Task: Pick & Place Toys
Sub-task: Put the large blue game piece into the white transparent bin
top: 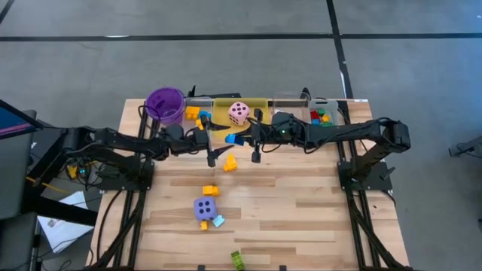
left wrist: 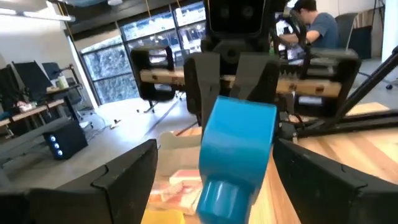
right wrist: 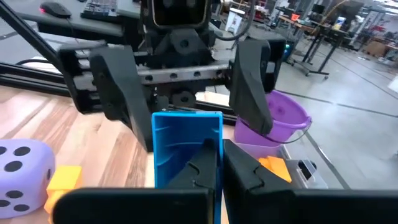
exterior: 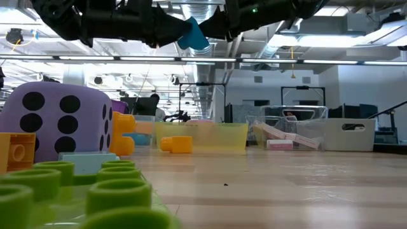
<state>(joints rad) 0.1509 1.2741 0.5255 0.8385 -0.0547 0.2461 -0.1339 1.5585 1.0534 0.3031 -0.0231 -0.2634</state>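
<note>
Handover in mid-air, by my reading. Right claw [right wrist: 217,149] pinches one wall of a blue block [right wrist: 186,149], fingers nearly together. Left claw [left wrist: 216,144] faces it head-on, fingers spread wide, one on each side of the block and apart from it. The block sits between the two claws, well above the table [top: 301,211].

Judged step: passing the block from right to left, not yet done. Next move calls for the left claw to close squarely on the block's sides before the right lets go. A slanted grip or an early release could drop it.

View differences:
- High view: both claws meet just in front of the yellow tray [top: 260,105], which holds a pink die [top: 239,113]. A purple cup [top: 165,104] lies behind the left claw. A purple die [top: 205,208] and loose blocks lie below and nearer the table's front edge.
- Low view: confirms the block's height above the table, but hides the grip.
- Right wrist view: the only one showing the pinch itself.
- Left wrist view: shows the gaps beside its own fingers.
</note>
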